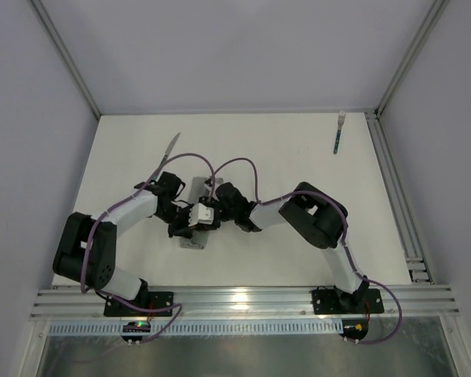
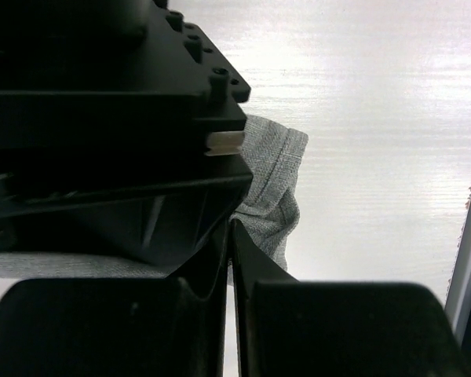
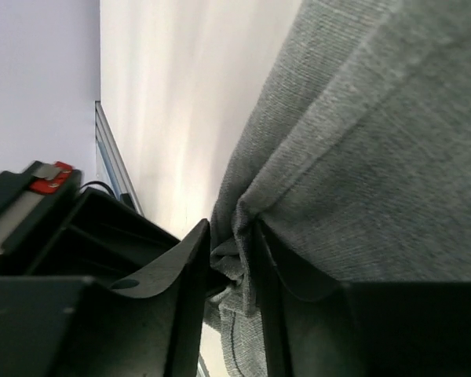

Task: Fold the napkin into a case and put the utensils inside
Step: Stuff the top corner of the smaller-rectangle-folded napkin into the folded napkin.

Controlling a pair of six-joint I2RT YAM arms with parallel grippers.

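Bunching between the right jaws, grip unclear, the napkin (image 3: pixel 361 157) lies beside clenched left jaws.

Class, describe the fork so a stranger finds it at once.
On the white table, look to the far right corner, beside the metal rail. The fork lies there alone; unlike the knife, it has tines and a teal handle.

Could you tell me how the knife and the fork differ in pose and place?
The knife lies slanted, close by the left arm; the fork lies nearly straight, far right beside the rail. The fork's handle is teal-blue; the knife shows mostly silver blade. Both lie flat and unheld.
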